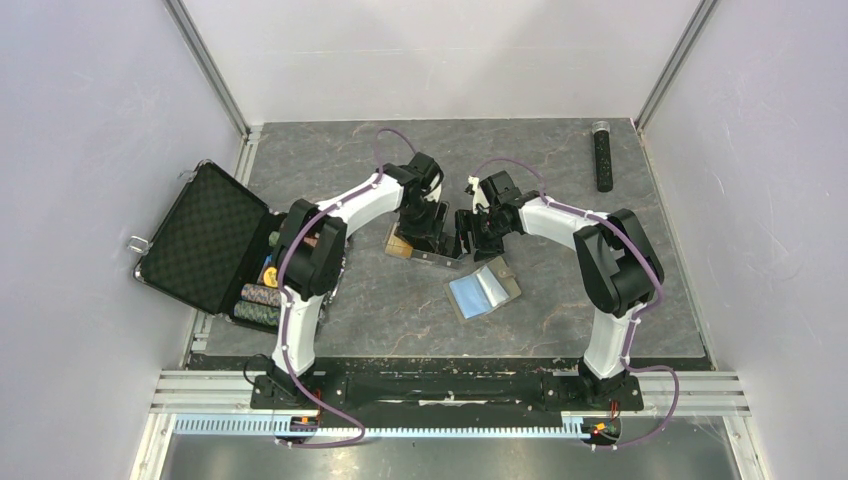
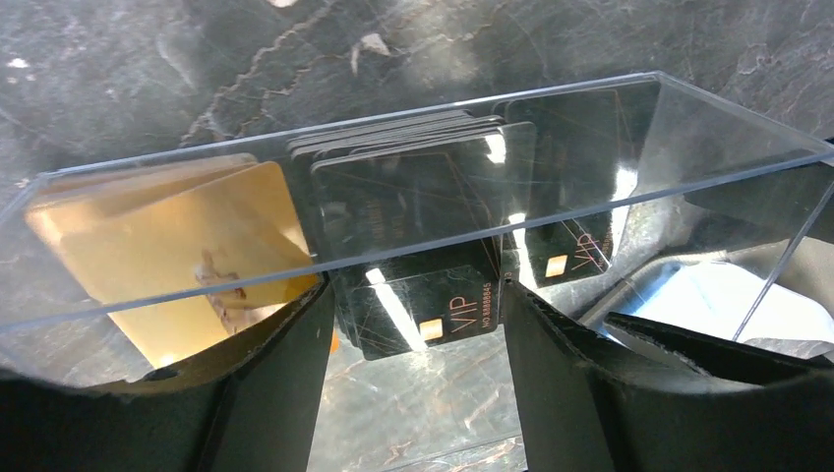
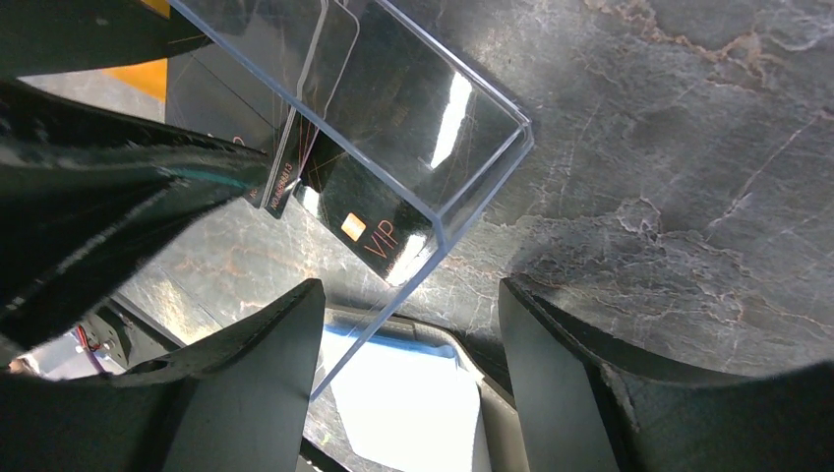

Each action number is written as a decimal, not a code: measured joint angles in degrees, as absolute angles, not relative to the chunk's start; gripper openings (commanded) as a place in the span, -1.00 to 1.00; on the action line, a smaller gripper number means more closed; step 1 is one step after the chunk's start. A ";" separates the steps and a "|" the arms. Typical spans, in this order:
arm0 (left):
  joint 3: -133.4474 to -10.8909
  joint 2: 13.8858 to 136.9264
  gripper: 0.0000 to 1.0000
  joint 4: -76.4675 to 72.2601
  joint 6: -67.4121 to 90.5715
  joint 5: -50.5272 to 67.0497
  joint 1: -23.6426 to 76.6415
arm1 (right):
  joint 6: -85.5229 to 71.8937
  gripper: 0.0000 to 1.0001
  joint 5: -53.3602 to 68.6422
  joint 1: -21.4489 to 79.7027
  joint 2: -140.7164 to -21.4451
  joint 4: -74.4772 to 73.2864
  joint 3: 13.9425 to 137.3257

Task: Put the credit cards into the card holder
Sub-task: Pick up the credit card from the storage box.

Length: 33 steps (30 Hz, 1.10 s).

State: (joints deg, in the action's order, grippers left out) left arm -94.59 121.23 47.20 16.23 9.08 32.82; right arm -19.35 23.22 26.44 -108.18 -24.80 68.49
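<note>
The cards had not yet reached the wallet (image 1: 483, 290), which lay open, blue inside up, on the desk (image 1: 570, 300) just near and right of the clear box (image 1: 428, 252). They sat inside that box: a gold stack (image 2: 177, 256) at one end and a black stack (image 2: 413, 206) marked VIP by the middle, leaning together. The box's long axis ran roughly left to right, its right end tilted slightly nearer. The left jaws stood open over its long side, one finger (image 2: 266, 393) over the gold stack's edge and the other just past the black stack, so that stack's near edge showed in the gap; I saw no grip on any card. The right jaws also stood open and empty, aimed at the box's right corner (image 3: 443, 108), with several black cards (image 3: 379, 231) showing through the wall. The left jaws looked nearer the cards, so the pick probably fell to them. The short carry to the wallet ran near and right.
</note>
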 measured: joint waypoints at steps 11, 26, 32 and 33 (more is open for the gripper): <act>-96.16 122.54 0.42 48.25 16.21 8.99 35.11 | -19.33 0.37 23.27 26.46 -107.81 -24.40 67.88; -97.08 123.09 0.49 49.76 16.19 3.07 34.76 | -19.35 0.37 23.35 26.46 -107.63 -24.03 67.57; -97.12 123.42 0.50 49.74 16.16 3.86 34.68 | -19.35 0.37 23.40 26.46 -107.63 -23.97 67.51; -97.19 123.52 0.50 49.78 16.14 4.27 34.57 | -19.35 0.37 23.40 26.44 -107.63 -23.97 67.51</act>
State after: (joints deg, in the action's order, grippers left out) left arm -97.19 123.52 49.78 16.14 4.27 34.57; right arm -19.35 23.40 26.44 -107.63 -23.97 67.51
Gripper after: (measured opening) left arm 0.747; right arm 0.684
